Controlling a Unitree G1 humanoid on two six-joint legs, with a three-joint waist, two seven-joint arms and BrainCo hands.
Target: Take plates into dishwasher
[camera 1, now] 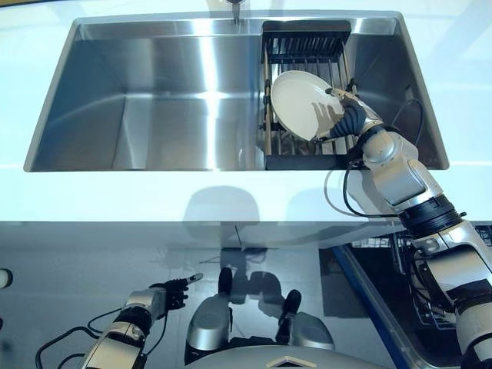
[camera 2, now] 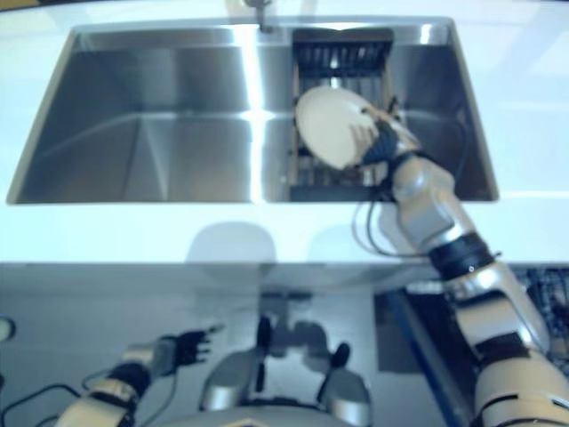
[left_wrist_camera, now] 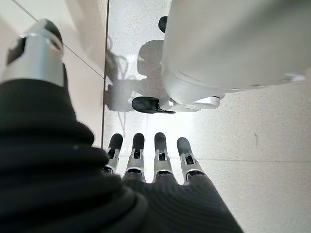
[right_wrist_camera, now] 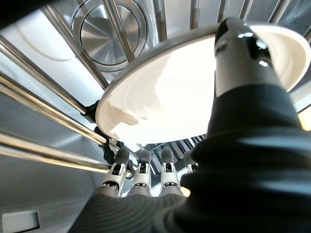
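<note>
Plate (camera 1: 301, 102), plain white and round, tilts above the sink rack (camera 1: 306, 48), right robot hand (camera 1: 347, 117) open around it.

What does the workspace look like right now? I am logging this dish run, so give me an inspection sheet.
Surface: white countertop around a stainless steel sink.
Job's things: round white plate tilted over the dark wire dish rack in the sink; open dishwasher rack at lower right.
Clutter: nothing seen.
Hands: right robot hand is open at the plate's rim; left robot hand low, holding nothing, fingers straight.
Cables: black ones along both robot arms.
Surroundings: pale tiled floor.
</note>
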